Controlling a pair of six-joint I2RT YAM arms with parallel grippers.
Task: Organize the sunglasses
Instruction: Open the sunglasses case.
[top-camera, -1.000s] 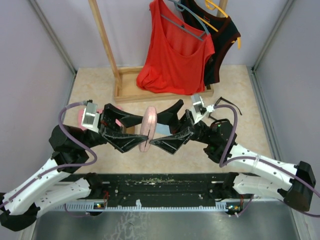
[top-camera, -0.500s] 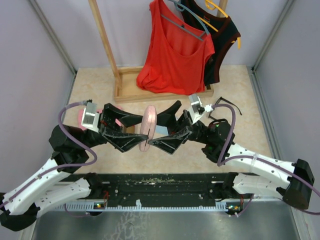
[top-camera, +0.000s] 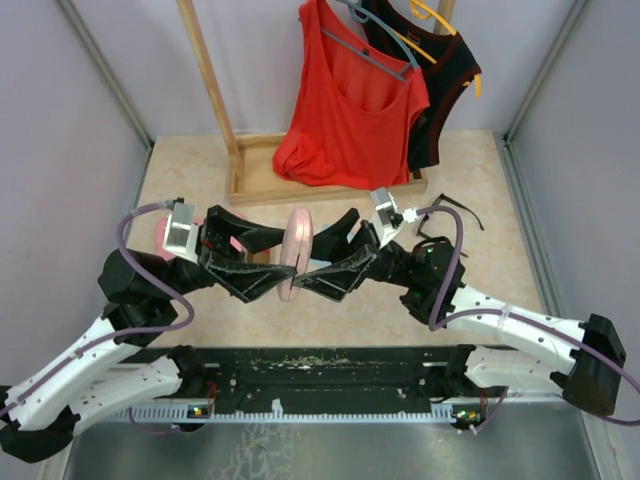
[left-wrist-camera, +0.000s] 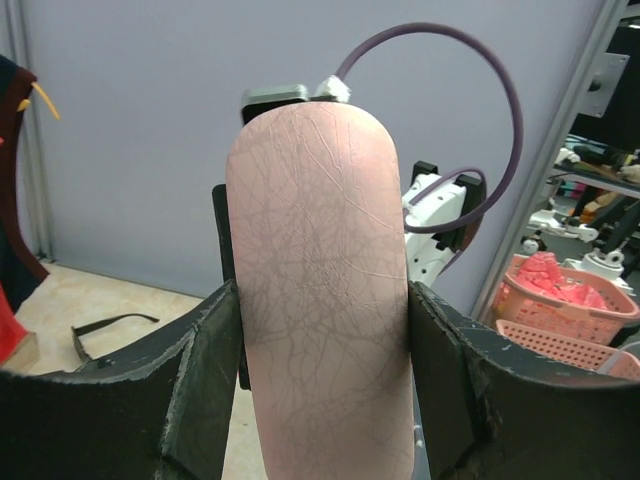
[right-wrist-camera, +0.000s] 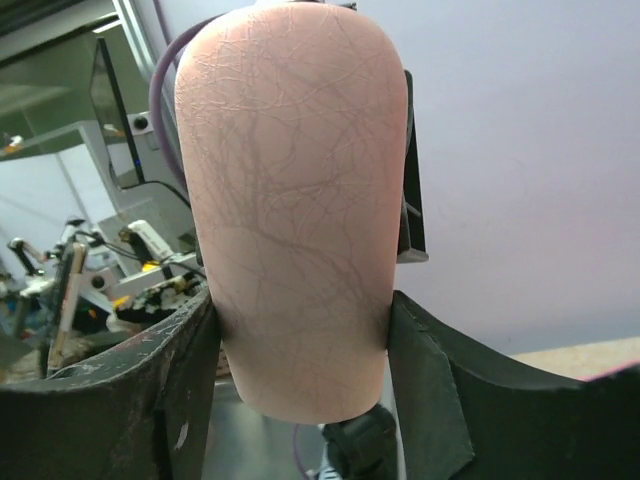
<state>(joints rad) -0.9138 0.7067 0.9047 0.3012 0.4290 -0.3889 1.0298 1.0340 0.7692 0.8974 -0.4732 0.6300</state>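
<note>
We see one pair of sunglasses (top-camera: 468, 210), dark and thin-framed, lying on the beige surface (top-camera: 190, 180) to the right, just behind the right arm and well apart from both end effectors. In the left wrist view they rest flat on the surface with one arm unfolded.

In the middle, above the surface, an oblong pink case (top-camera: 297, 252) stands on edge between the two arms. The left end effector (top-camera: 287, 262) clamps it from the left, and its fingers (left-wrist-camera: 215, 340) press against both long sides of the case. The right end effector (top-camera: 312, 258) meets the case from the opposite side. In the right wrist view its fingers (right-wrist-camera: 420, 370) lie against both sides of the rounded end, so it too grips the case.

Farther back on the surface stands a wooden rack (top-camera: 260, 188), with a red top (top-camera: 350, 110) and a black top (top-camera: 448, 85) hanging over it.
</note>
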